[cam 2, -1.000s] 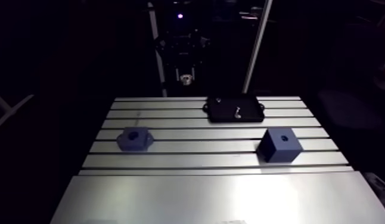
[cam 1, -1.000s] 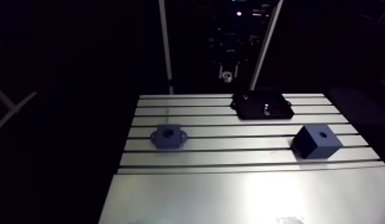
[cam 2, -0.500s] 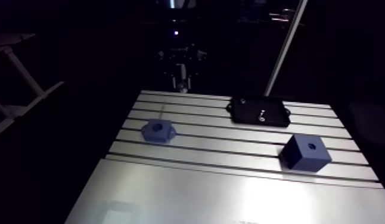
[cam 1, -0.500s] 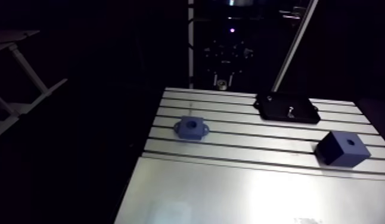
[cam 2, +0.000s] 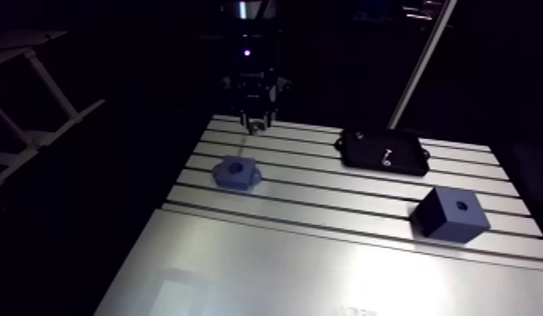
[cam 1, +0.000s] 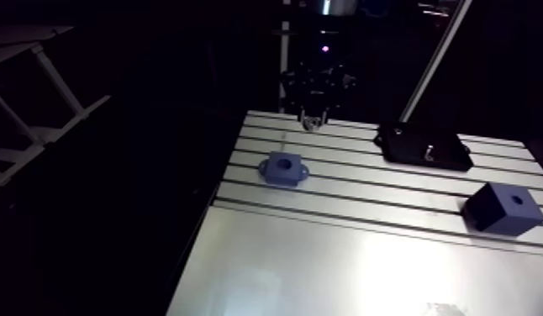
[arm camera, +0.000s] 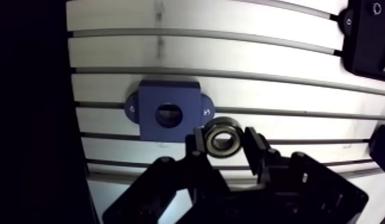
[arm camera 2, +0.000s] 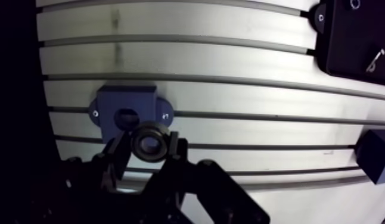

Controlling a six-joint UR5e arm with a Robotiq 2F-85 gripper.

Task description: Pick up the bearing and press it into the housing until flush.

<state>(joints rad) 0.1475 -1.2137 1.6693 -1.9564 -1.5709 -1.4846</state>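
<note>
The gripper (arm camera: 223, 138) is matte black throughout, built of blocky, angular links that widen behind its two flat-faced fingers (arm camera: 196, 149). Above the gripper in the arm view, the wrist (cam 1: 318, 80) is a dark cluster with one small violet light (cam 1: 325, 52) glowing on it.

Bearing (arm camera: 223, 137) beside housing (arm camera: 168, 95), above table (arm camera: 260, 18)

Arm view — high, set back, looks obliquely down across slotted table (cam 1: 342, 252) toward its far edge. Wrist view — close, straight down past gripper (arm camera: 223, 138). Both share blue housing (arm camera: 148, 110), black tray (cam 2: 384, 151), table slots.
</note>
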